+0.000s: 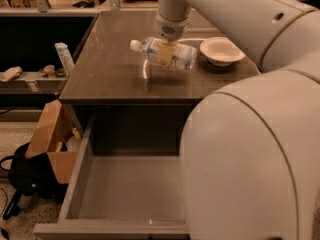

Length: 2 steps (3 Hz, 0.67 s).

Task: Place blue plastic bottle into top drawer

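A white robot arm reaches over a dark table (110, 76). Its gripper (166, 55) pinches the blue plastic bottle (186, 59), which lies sideways over the tabletop, white cap pointing left, beside a white bowl (221, 50). Below the table's front edge, the top drawer (79, 181) stands pulled open.

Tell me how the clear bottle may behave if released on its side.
Probably light: the gripper holds the blue plastic bottle sideways by its middle, above the tabletop. Being round, it may roll on the flat tabletop.
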Available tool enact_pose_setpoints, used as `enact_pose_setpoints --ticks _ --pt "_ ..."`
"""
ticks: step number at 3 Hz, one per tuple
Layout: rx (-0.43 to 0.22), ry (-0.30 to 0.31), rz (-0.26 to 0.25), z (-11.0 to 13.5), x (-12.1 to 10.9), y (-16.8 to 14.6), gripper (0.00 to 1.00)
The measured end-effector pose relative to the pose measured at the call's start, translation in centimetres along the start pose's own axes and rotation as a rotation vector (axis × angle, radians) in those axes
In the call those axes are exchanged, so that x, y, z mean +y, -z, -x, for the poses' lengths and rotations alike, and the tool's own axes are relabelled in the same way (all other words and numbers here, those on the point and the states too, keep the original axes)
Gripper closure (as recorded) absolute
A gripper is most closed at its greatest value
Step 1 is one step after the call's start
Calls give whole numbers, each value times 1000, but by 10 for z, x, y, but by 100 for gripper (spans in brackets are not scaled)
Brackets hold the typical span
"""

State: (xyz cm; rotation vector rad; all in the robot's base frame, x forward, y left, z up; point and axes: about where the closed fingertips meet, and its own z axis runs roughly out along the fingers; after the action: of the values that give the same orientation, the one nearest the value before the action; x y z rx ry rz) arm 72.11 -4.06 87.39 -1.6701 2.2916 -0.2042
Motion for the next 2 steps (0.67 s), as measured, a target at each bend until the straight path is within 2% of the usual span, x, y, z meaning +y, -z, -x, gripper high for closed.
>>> enact_pose_setpoints --ticks 1,2 --pt "27 -58 -14 -27 9 11 100" --pt "39 -75 -23 -42 23 21 100"
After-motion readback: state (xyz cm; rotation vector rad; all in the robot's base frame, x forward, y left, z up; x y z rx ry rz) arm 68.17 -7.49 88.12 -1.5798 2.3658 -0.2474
